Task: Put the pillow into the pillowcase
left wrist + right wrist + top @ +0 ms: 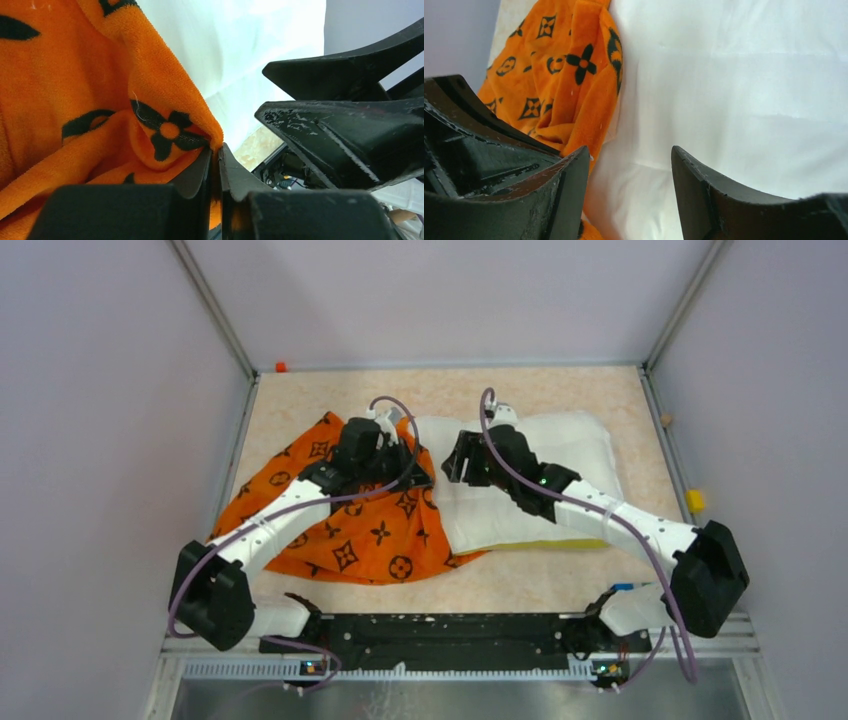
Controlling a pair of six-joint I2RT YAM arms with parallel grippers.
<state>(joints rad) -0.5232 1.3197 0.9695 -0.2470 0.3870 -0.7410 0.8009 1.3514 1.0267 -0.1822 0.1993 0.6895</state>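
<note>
The orange pillowcase (350, 535) with black motifs lies crumpled on the left half of the table. The white pillow (565, 445) lies to its right, a yellow trim showing along its near edge, and its left end meets the pillowcase's edge. My left gripper (400, 458) is at the pillowcase's right edge. In the left wrist view its jaws (216, 150) are pinched on a fold of the orange pillowcase (75, 100), with the pillow (240, 50) just behind. My right gripper (457, 465) hovers over the pillow's left end, and its fingers (630, 155) stand wide apart over the white pillow (734, 75), beside the pillowcase (564, 75).
The two grippers are very close together; the right one's black body (350, 125) fills the right of the left wrist view. A yellow block (694, 500) and a small brown piece (665, 420) sit on the right rail, an orange piece (281, 367) at the back left corner. Grey walls enclose the table.
</note>
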